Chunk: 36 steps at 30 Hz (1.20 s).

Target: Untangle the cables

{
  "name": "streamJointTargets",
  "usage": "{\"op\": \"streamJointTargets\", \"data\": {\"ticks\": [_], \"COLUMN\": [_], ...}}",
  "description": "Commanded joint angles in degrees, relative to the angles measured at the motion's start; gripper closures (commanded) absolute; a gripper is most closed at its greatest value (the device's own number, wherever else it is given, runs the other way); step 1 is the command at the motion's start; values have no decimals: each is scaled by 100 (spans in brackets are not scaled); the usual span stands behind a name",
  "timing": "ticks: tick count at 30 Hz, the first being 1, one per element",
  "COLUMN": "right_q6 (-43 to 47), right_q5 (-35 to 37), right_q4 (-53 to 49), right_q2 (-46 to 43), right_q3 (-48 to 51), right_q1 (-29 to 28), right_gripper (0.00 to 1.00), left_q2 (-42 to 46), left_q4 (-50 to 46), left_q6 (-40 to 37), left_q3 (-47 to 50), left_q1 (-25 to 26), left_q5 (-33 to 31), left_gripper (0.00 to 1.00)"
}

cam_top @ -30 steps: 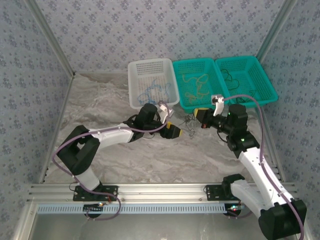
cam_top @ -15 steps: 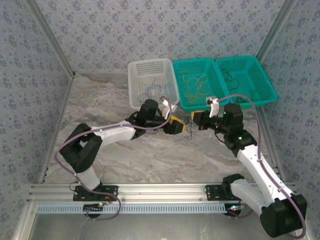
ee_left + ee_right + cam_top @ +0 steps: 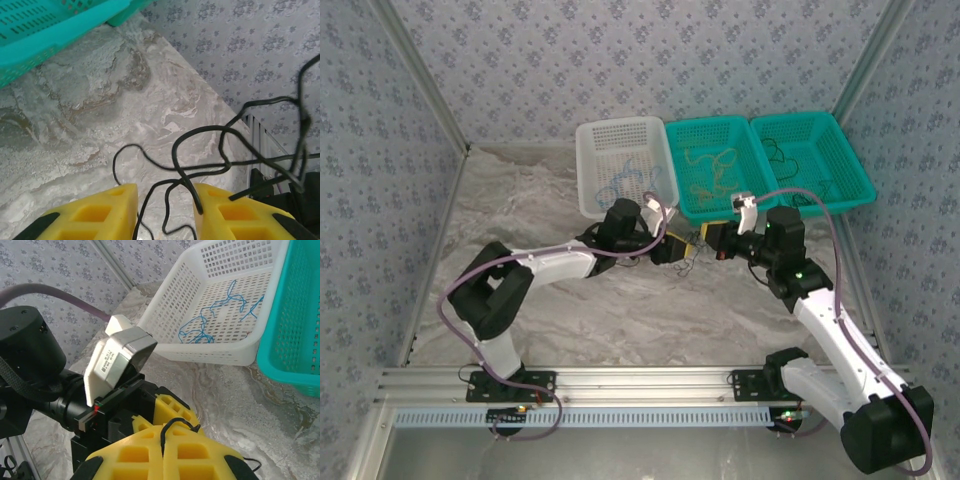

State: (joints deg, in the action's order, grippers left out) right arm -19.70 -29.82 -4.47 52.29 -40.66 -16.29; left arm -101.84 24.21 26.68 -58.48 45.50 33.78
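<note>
**A:** Where is the work item?

**B:** The tangle of thin black cables (image 3: 227,162) is toward the far edge of the marbled grey-white tabletop (image 3: 570,320), right of centre. It sits just in front of the middle teal slotted plastic basket (image 3: 708,124), strung between the two grippers.

**A:** What is the left gripper (image 3: 164,192) doing?

**B:** Its yellow moulded fingers (image 3: 112,207) stand apart. Several slack black strands pass through the gap and curl into loose loops above the stone-patterned surface. Nothing is pinched there.

**A:** And the right gripper (image 3: 163,431)?

**B:** It is clamped. The two yellow ribbed fingers meet along one seam, and a black strand comes out of that seam and arches over the tips. It holds the tangle, and its tips point at the left arm's wrist.

**A:** What containers are there?

**B:** Three stand in a row along the far edge, touching side by side.
- The white perforated plastic basket (image 3: 620,135) holds thin blue cables (image 3: 205,322) in wavy squiggles.
- The middle teal basket holds yellow-tan cords (image 3: 710,170).
- The right-hand teal basket (image 3: 800,120), nearest the far right corner, holds dark cords (image 3: 785,155).
</note>
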Motion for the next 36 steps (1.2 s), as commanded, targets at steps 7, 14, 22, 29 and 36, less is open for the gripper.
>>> {"op": "streamJointTargets", "data": {"ticks": [7,14,22,29,36], "right_q6": [-121,-148,-426,-628,-946], "right_q5": [140,339,1472,1819,1166], "right_q4": [136,65,-452,-1006,-566], "right_q2": [-40,-137,-1063,-1505,-1534], "right_q3": [-130,-112,100,-3,282], "right_q1": [-42,-41,746,1631,2149], "right_gripper": [100,100,100,100,100], "left_q2": [-211,-238,16,211,371], "left_q4": [102,110,607,940,1485], "left_q6": [67,174,1133,1831,2465], "left_q3": [-199,-132,638,1181,1400], "left_q1": [97,106,-340,-712,-790], "left_q5": [6,-441,-1620,-2101,-2237], "left_gripper": [48,79,100,100,100]}}
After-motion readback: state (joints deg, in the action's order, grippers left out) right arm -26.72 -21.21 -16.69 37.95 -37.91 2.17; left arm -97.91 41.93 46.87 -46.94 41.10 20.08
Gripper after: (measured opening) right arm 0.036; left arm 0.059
